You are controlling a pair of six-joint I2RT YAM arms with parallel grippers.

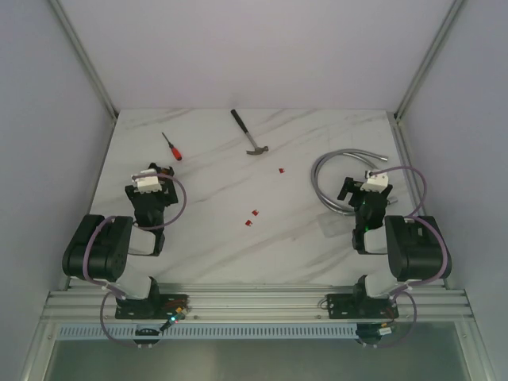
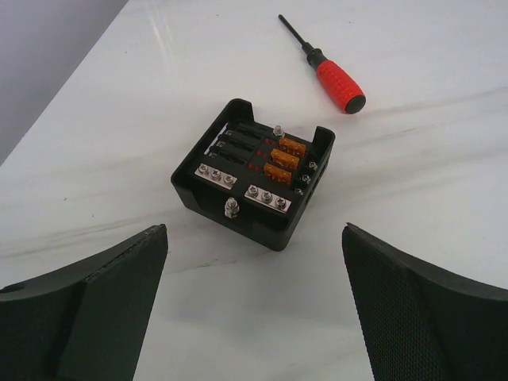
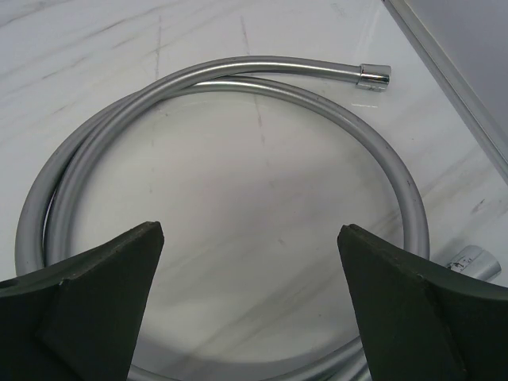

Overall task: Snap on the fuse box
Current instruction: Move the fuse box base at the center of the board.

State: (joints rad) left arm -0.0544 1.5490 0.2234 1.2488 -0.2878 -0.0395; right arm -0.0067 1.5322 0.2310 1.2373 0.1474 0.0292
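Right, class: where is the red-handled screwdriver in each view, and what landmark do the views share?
Top external: screwdriver far left, left of the hammer.
Left wrist: upper right, beyond the fuse box.
Right wrist: not in it.
Shared landmark: the white marbled table.

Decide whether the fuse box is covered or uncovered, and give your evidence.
Uncovered: the fuse box sits upright on the marble table with no lid on it, its orange fuses and screw terminals exposed.
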